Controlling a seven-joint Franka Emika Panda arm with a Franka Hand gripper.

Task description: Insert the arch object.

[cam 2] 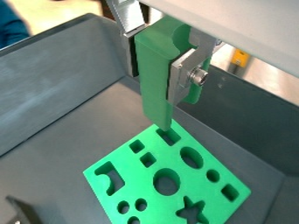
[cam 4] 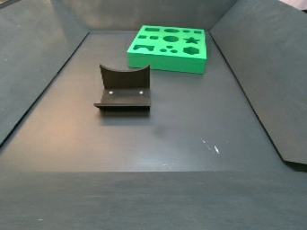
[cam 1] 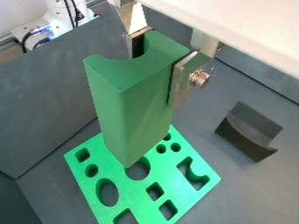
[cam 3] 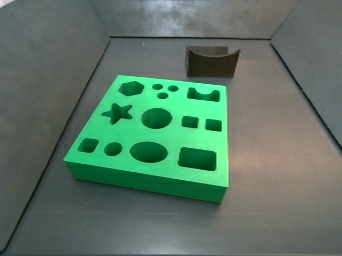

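Note:
My gripper [cam 1: 158, 61] is shut on a tall green piece [cam 1: 131, 105] with a semicircular notch in its end face; this is the arch object. It also shows in a wrist view [cam 2: 158, 83]. The silver fingers [cam 1: 184, 79] clamp its two sides, and it hangs upright over the green board [cam 1: 87, 175] with shaped holes. Its lower end is over the board's edge [cam 2: 163, 133]; I cannot tell whether it touches. The board's arch-shaped hole [cam 3: 205, 93] is open. Both side views show the board [cam 4: 138, 56] but neither the gripper nor the piece.
A dark fixture [cam 4: 124, 87] stands on the grey floor beside the board, and also shows in a side view [cam 3: 211, 61] and a wrist view [cam 1: 247, 131]. Sloping grey walls [cam 3: 54, 110] enclose the floor on all sides.

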